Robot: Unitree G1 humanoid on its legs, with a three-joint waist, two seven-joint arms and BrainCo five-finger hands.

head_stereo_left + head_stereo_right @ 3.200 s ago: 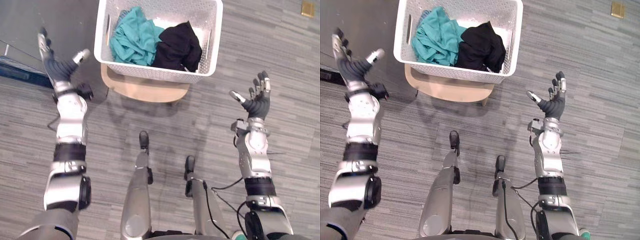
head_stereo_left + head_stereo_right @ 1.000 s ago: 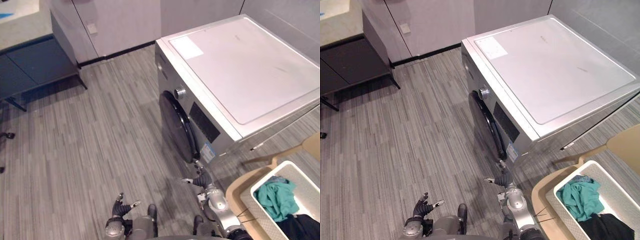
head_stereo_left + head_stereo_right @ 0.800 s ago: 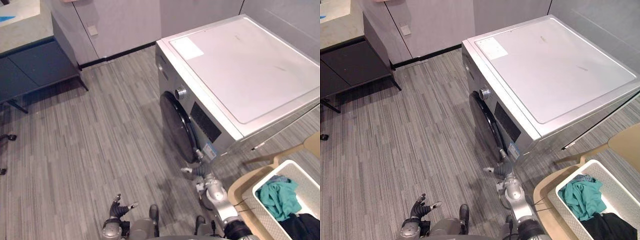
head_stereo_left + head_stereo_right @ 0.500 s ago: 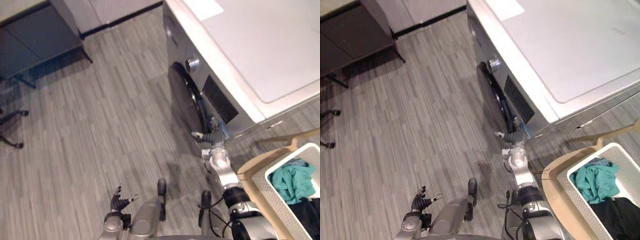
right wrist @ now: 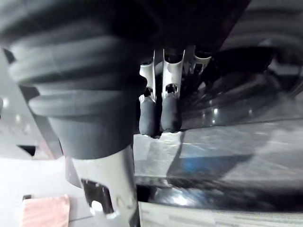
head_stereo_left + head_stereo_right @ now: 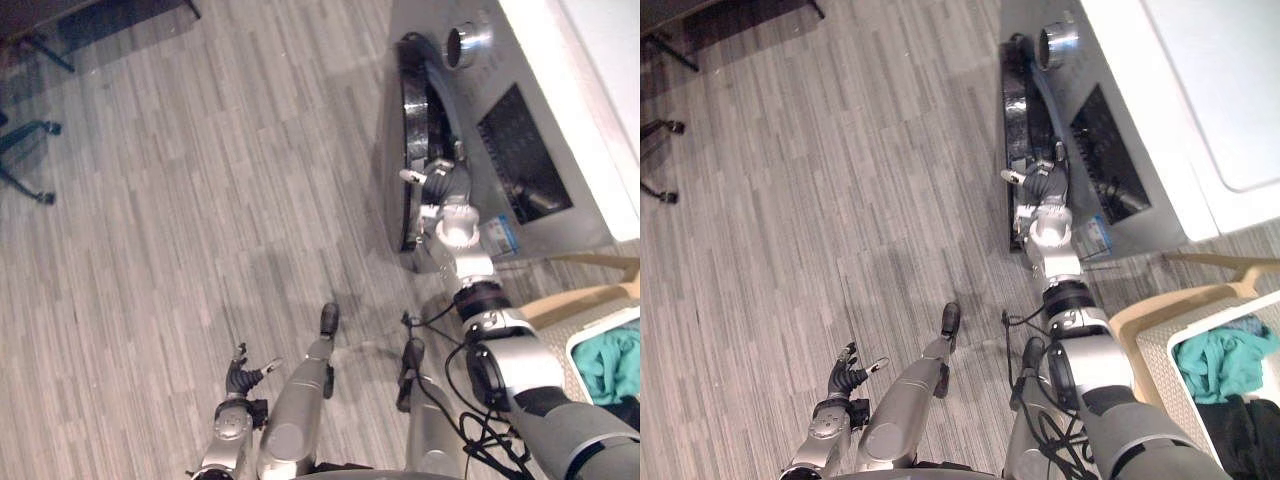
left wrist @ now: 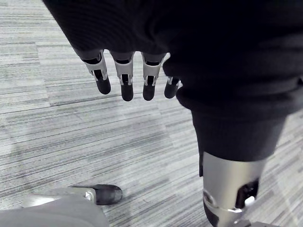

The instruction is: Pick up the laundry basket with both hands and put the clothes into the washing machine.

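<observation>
The white laundry basket (image 6: 1152, 352) stands on a tan chair (image 6: 1165, 298) at the lower right, with a teal cloth (image 6: 1220, 362) and a black cloth (image 6: 1252, 430) in it. Neither hand touches it. The silver washing machine (image 6: 520, 150) stands at the upper right, its dark round door (image 6: 413, 140) facing the floor side. My right hand (image 6: 443, 187) is up against the door's lower edge, thumb out, fingers (image 5: 161, 111) reaching into the gap between the ajar door and the machine's front. Down by my side, my left hand (image 6: 243, 379) hangs open over the floor, its fingers (image 7: 124, 75) straight and holding nothing.
A silver knob (image 6: 467, 42) sits above the door on the machine's front. An office chair's wheeled legs (image 6: 25, 150) show at the far left. Grey plank floor (image 6: 200, 200) stretches wide to the left of the machine.
The camera has tilted down and drawn closer to the machine. My right hand has moved across to the door's edge. The left hand has come down.
</observation>
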